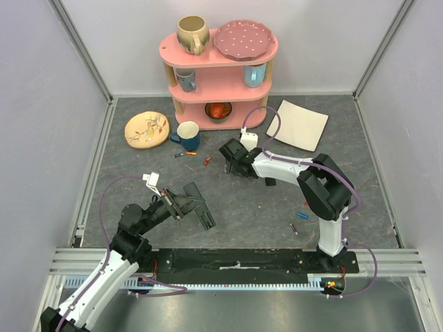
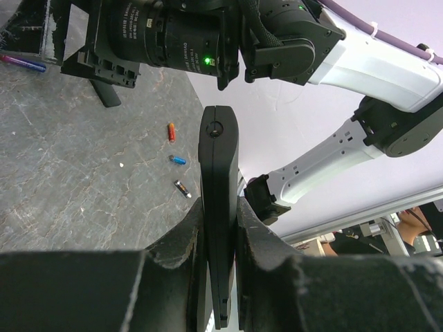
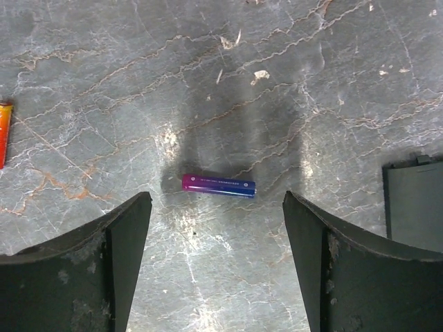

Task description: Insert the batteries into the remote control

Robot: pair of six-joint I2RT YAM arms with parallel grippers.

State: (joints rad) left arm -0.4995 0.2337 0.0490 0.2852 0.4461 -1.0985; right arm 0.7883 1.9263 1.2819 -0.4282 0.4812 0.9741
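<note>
My left gripper (image 1: pixel 181 203) is shut on the remote control (image 1: pixel 202 211), a slim black bar held off the table at the front left. In the left wrist view the remote (image 2: pixel 218 152) stands edge-on between the fingers (image 2: pixel 263 235). My right gripper (image 1: pixel 230 162) is open and low over the table centre. In the right wrist view its fingers straddle a magenta-blue battery (image 3: pixel 218 185) lying flat on the table, touching neither. An orange-red battery (image 1: pixel 207 161) lies just left of it. The black back cover (image 3: pixel 415 207) lies at the right edge. Three more batteries (image 1: pixel 297 221) lie at the front right.
A pink shelf (image 1: pixel 219 59) with mugs, a plate and a bowl stands at the back. A blue mug (image 1: pixel 187 133), a yellow plate (image 1: pixel 146 129) and a white square plate (image 1: pixel 297 124) sit before it. Another small battery (image 1: pixel 185 154) lies near the mug.
</note>
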